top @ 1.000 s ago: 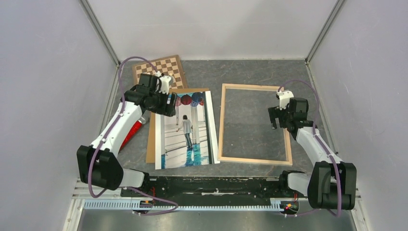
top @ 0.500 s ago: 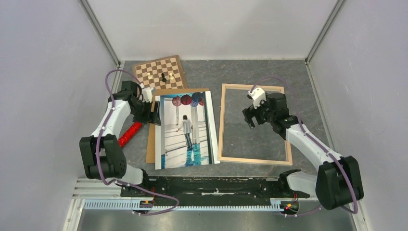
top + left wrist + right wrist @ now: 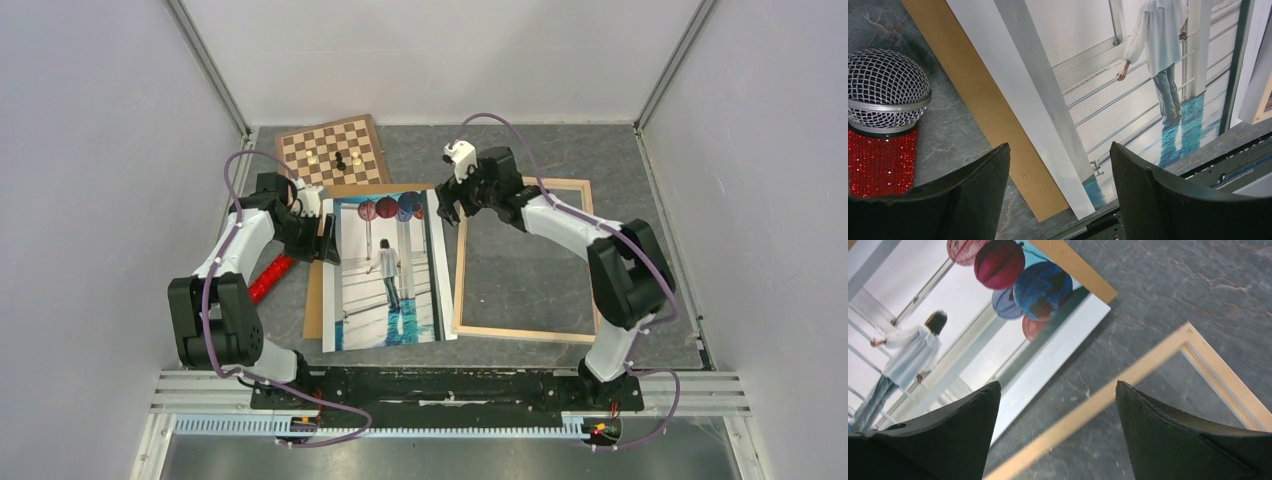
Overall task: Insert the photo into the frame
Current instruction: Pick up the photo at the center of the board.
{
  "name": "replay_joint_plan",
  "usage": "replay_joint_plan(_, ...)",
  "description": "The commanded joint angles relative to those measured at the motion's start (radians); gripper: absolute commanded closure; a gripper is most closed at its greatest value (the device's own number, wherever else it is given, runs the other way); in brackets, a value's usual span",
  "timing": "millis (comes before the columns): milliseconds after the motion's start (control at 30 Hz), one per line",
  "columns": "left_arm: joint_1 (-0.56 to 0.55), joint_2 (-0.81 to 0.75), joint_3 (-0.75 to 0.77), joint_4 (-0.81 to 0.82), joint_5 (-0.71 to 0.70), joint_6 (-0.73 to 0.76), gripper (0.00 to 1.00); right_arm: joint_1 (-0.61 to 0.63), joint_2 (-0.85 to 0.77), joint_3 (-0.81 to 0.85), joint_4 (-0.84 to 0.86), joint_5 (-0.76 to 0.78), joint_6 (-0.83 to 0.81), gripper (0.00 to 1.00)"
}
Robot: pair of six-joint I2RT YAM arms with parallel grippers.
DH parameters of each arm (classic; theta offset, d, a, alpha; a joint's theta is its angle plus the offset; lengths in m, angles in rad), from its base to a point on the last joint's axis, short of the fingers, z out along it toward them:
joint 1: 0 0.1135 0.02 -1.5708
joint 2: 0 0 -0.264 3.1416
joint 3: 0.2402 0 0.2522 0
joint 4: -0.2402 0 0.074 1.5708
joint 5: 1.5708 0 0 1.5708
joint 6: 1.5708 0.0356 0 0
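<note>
1. Since a second ago the right gripper (image 3: 447, 212) has swung from the right side of the frame (image 3: 528, 332) across to its far left corner, and the left gripper (image 3: 328, 240) has drawn back from the top of the photo (image 3: 390, 290) to its left edge.
2. We see no shift in the photo or the frame over that second.
3. The photo lies picture side up on a brown board (image 3: 314, 300), left of the middle of the table (image 3: 560, 150), with the lanterns at the far end.
4. The frame lies flat just to the right of the photo; their near corners look to be touching, though we cannot be sure.
5. The left gripper's jaws stand apart with nothing between them.
6. In the left wrist view, the strip of board and the photo's white left border run below the gap between its jaws.
7. Neither finger touches the board or the paper.
8. The right gripper is also spread wide and holds nothing.
9. It hangs over the bare table between the photo's far right corner and the frame's left bar.
10. A red microphone (image 3: 265, 280) lies left of the board, near the left gripper.
11. A chessboard (image 3: 300, 150) sits beyond the photo.
</note>
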Motion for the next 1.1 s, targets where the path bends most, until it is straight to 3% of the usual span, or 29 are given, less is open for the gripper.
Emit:
replay_joint_plan(0,-0.001,-0.018,-0.005,0.062,0.032,-0.016,0.21,0.011,0.134,0.164,0.016,-0.035,0.090,0.13)
replay_joint_plan(367,-0.001,-0.026,-0.011,0.107,0.080,-0.071,0.21,0.013,0.320,0.296,-0.064,-0.085,0.167,0.15)
replay_joint_plan(1067,-0.001,-0.053,-0.023,0.130,0.108,-0.088,0.22,0.011,0.439,0.293,-0.057,-0.152,0.219,0.25)
